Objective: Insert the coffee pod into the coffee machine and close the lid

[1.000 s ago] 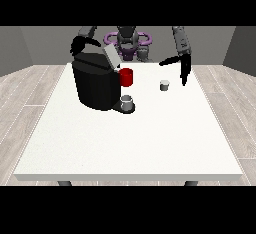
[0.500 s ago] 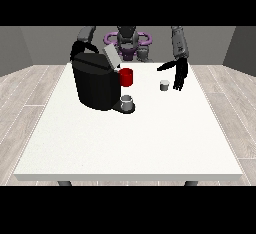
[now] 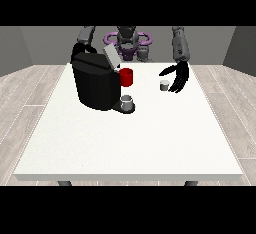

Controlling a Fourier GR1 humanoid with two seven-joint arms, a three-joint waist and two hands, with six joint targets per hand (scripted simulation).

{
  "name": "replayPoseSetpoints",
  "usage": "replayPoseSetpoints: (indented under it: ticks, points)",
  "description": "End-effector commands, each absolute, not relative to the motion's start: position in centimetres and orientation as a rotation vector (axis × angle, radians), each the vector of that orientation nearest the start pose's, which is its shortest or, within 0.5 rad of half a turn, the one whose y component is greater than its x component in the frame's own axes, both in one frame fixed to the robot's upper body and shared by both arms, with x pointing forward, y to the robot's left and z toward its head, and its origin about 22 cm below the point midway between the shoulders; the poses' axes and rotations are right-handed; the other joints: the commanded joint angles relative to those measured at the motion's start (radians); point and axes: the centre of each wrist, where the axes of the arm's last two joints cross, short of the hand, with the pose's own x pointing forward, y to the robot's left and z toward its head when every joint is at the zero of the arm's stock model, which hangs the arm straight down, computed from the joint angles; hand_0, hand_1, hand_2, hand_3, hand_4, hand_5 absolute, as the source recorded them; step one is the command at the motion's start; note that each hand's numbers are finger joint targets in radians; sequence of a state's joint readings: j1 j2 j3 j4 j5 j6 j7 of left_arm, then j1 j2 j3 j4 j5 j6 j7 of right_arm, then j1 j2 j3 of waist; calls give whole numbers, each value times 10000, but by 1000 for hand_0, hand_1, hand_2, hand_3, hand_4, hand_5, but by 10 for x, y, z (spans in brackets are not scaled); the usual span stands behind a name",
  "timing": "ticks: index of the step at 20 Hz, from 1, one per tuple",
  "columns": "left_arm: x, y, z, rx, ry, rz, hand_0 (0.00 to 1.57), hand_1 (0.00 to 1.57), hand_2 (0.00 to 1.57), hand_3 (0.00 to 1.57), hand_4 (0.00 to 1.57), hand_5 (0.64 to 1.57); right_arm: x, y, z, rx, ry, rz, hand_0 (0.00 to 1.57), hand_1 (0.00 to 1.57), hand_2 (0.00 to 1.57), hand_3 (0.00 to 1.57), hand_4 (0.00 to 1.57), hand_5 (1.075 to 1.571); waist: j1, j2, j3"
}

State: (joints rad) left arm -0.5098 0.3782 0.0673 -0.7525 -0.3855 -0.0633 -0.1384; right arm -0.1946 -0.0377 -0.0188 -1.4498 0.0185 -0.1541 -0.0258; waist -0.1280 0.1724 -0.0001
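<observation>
Lower now than a moment ago, the hand at the view's right (image 3: pixel 178 78) hangs with fingers spread, just beside the small coffee pod (image 3: pixel 164 85) near the table's (image 3: pixel 125 143) far edge. Left of it stands the coffee machine (image 3: pixel 97 83), lid (image 3: pixel 111 57) raised, a red pod holder on its front.

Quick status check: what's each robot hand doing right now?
Robot hand at the view's right: open, holding nothing, beside the small coffee pod.
Robot hand at the view's left: partly hidden behind the coffee machine, its top still visible.
</observation>
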Motion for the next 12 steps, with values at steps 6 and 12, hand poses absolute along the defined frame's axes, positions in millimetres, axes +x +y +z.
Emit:
replayPoseSetpoints:
  ticks: [6, 12]
  points:
    - [369, 317, -1, 6139, -13346, -7321, 673, 673, 809, 551, 0, 1571, 293, -200, 10, -1199, -16832, -514, 0, 0, 0, 0, 435, 1571, -71, 332, 0]
    - [362, 307, -26, 6627, -13424, -6888, 837, 837, 974, 737, 391, 1571, 281, -207, 6, -1256, -16485, -179, 0, 0, 0, 0, 520, 1571, -401, 56, -2]
